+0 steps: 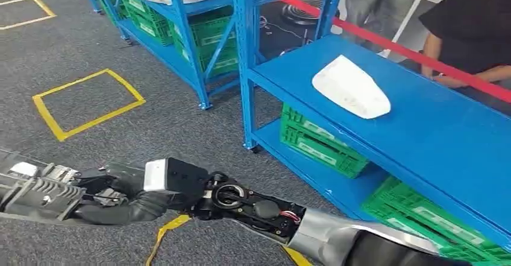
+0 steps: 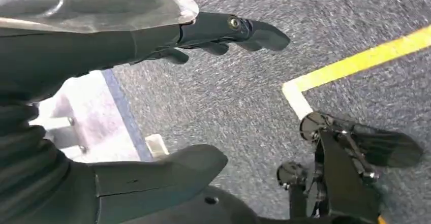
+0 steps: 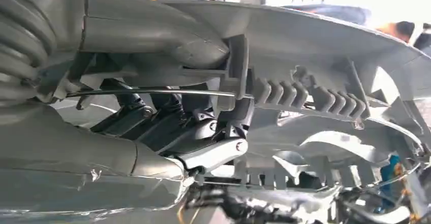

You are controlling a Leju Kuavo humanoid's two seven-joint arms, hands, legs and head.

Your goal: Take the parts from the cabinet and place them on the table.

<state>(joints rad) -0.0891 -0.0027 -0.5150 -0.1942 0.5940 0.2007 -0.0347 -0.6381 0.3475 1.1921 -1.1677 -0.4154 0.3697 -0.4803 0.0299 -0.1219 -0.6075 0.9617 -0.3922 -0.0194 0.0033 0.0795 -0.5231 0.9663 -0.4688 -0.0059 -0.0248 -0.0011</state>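
My right arm reaches across the bottom of the head view toward the left. Its hand (image 1: 114, 189) grips a grey ribbed plastic part (image 1: 36, 196) low over the carpet. Up close, the right hand (image 3: 167, 132) has dark fingers and a grey thumb clamped on the part's (image 3: 315, 46) ribbed underside. A white shell-shaped part (image 1: 351, 87) lies on the blue shelf top (image 1: 434, 133) to the right. My left hand (image 2: 167, 41) hangs over the grey carpet with fingers stretched out and thumb apart, holding nothing.
Blue shelving (image 1: 181, 31) stands behind and to the right, with green crates (image 1: 319, 142) on the lower levels. A person (image 1: 476, 31) stands behind red tape (image 1: 385, 44) at the far right. A yellow taped square (image 1: 87, 103) marks the carpet.
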